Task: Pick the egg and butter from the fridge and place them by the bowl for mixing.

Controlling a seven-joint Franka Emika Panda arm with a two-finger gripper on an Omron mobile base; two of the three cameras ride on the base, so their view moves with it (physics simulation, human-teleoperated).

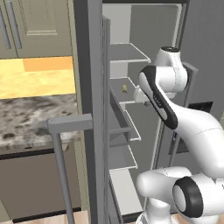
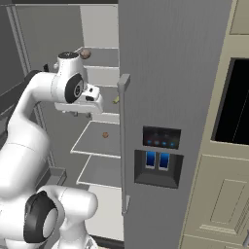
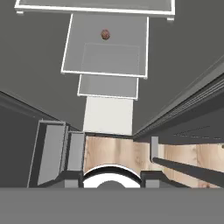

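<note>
The grey fridge (image 1: 89,65) stands open, its right door (image 2: 170,73) shut. The tiny brown egg (image 2: 105,134) lies on a middle shelf, and the hand view looks down on the egg (image 3: 105,34) from well above. The pale yellow butter (image 1: 124,88) lies one shelf higher, also seen near the door edge (image 2: 116,100). My gripper (image 2: 75,113) hangs inside the fridge opening, pointing down, above the egg's shelf and left of the butter. In the hand view the gripper (image 3: 112,181) has its tips apart with nothing between them. The bowl is out of view.
The open left door with its bins (image 1: 118,127) and bar handle (image 1: 65,175) stands close on my left. A speckled counter (image 1: 26,118) and olive cabinets (image 1: 39,22) lie beyond it. A brown round item (image 2: 85,53) sits on the top shelf. The dispenser panel (image 2: 160,155) faces me.
</note>
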